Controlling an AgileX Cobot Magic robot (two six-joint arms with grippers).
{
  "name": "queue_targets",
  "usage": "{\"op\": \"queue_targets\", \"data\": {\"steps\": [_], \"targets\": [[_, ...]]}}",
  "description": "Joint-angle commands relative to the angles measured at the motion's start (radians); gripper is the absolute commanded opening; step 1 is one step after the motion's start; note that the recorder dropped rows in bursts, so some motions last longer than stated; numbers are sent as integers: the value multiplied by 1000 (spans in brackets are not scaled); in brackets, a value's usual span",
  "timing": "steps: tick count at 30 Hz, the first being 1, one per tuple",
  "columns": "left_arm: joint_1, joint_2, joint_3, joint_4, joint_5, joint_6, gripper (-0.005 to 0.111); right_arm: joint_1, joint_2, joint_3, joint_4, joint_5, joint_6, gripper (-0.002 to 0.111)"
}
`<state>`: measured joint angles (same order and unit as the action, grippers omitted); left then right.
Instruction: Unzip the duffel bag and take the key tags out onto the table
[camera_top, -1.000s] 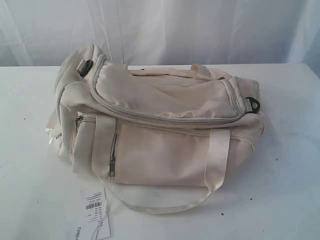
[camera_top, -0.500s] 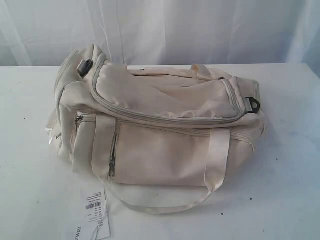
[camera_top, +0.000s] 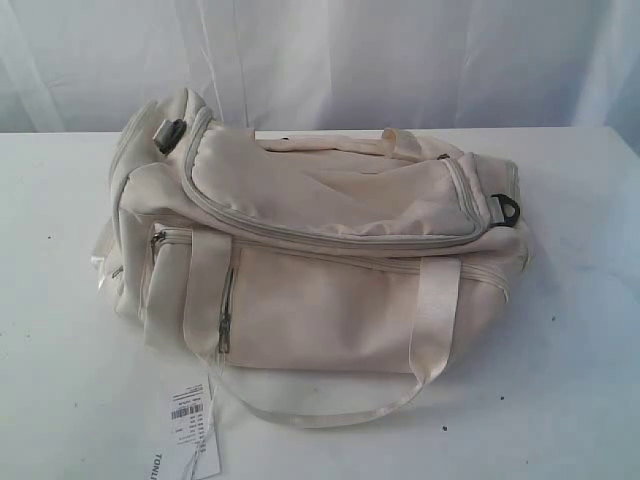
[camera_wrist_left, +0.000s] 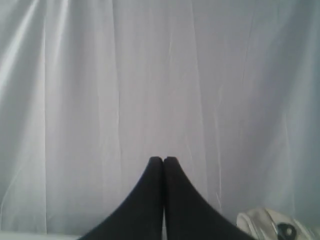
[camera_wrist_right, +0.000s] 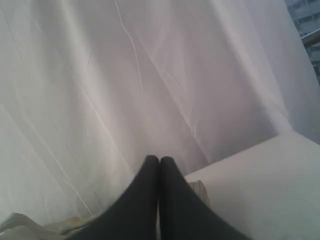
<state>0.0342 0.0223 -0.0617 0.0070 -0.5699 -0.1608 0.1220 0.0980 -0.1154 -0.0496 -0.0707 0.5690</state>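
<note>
The cream-beige duffel bag (camera_top: 310, 255) lies zipped across the middle of the white table (camera_top: 570, 330) in the exterior view, with a black D-ring (camera_top: 509, 210) at its right end. The key tags are out of view. Neither arm shows in the exterior view. In the left wrist view my left gripper (camera_wrist_left: 163, 160) is shut on nothing and points at the white curtain; a corner of the duffel bag (camera_wrist_left: 265, 225) shows low beside it. My right gripper (camera_wrist_right: 159, 160) is shut and empty too, above the table (camera_wrist_right: 260, 185), with a bit of the duffel bag (camera_wrist_right: 25, 222) at the frame's edge.
A white barcode hangtag (camera_top: 188, 425) lies on the table in front of the bag's left end. One webbing handle (camera_top: 330, 405) loops forward onto the table. A white curtain (camera_top: 350, 60) hangs behind the table's far edge.
</note>
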Motion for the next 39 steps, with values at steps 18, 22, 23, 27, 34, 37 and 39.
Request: {"op": "queue_targets", "data": {"steps": [18,22,23,27,34,37,39], "targets": [[-300,963,-846,-390,1263,629,0,277,1282,-1084,126,797,-637,0],[-345,1086,-885,-526,1354,777,0,275,1504,-1344,140,999,-708,0],[-350,1107,-886,-544,1357,790,0,275,1546,-1390,136,1024,-709,0],[-367,1144,-899,-638,1409,815,0,275,1722,-1588,113,1062,-728,0],[-386,1146,-905,-727,1481,890,0,275,1982,-1855,43,1087,-719,30],[-386,1146,-905,-731,1483,901,0,275,2058,-1904,11,1066,-719,56],[-386,1146,-905,-731,1483,901,0,275,2092,-1913,-12,1033,-717,61]]}}
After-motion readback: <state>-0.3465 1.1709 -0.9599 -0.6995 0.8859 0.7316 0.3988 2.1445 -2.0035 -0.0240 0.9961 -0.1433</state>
